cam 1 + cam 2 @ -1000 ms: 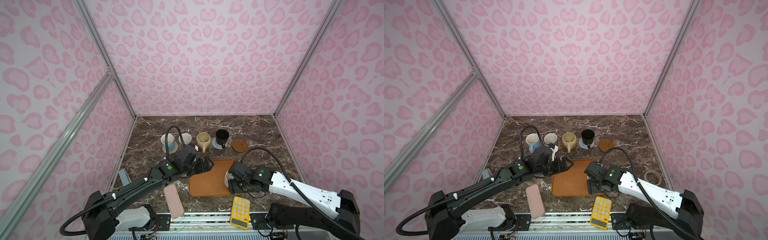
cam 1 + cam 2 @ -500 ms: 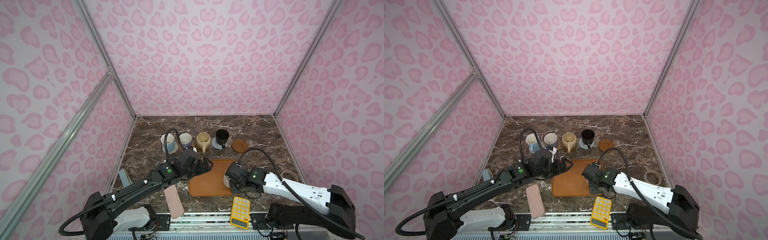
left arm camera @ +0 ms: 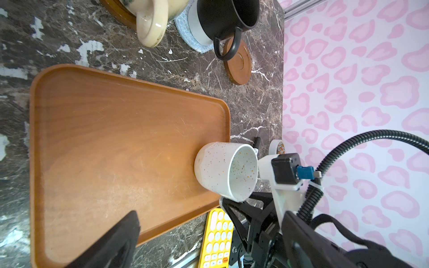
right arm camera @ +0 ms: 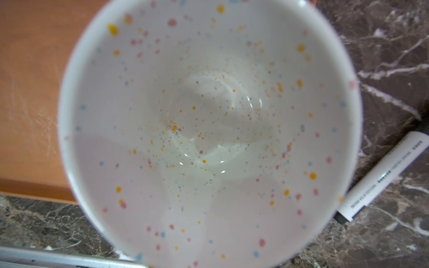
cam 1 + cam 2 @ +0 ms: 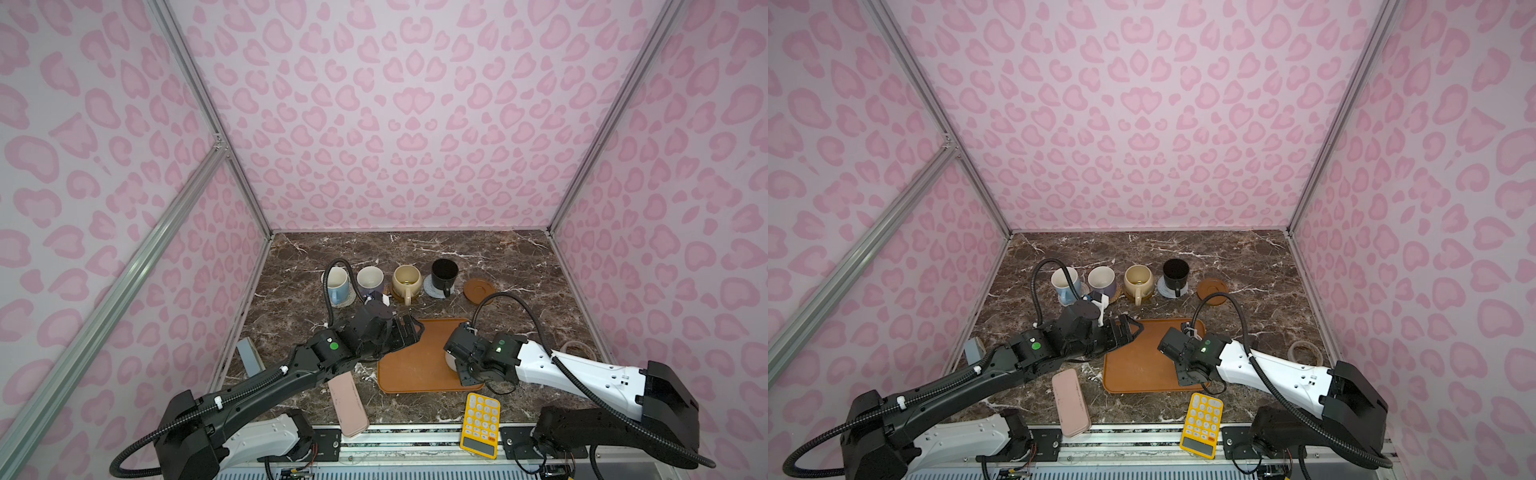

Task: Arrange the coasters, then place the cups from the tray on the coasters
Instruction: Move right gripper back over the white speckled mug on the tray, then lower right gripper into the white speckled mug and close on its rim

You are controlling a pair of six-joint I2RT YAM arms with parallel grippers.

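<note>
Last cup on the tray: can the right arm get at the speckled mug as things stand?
Probably yes. The right gripper is at the speckled mug by the right edge of the tray; nothing else stands on it, and the left gripper hovers open over its far left corner.

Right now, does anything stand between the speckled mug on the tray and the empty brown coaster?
Nothing visible blocks the way. Between the speckled mug and the empty brown coaster lie only the rim of the tray and bare marble. The handle of the black mug stands close beside that coaster.
</note>
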